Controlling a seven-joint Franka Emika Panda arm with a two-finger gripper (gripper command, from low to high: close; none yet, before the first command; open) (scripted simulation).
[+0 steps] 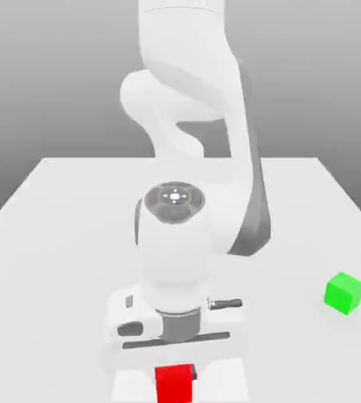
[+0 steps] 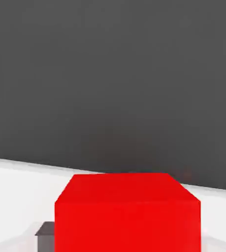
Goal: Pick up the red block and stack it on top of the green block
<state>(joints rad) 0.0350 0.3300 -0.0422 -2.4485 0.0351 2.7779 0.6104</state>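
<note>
The red block (image 1: pixel 174 384) sits at the near edge of the white table (image 1: pixel 57 236), directly under the arm's hand. My gripper (image 1: pixel 174 368) is down over it and shut on the red block. In the hand view the red block (image 2: pixel 128 214) looms very close, with a dark grey fingertip (image 2: pixel 46 235) against one of its sides. The green block (image 1: pixel 344 293) rests on the table toward the exterior view's right, well apart from the gripper and from the red block.
The arm's white body (image 1: pixel 179 236) rises over the middle of the table and hides part of the surface behind it. The table's edges run along the exterior view's left and right.
</note>
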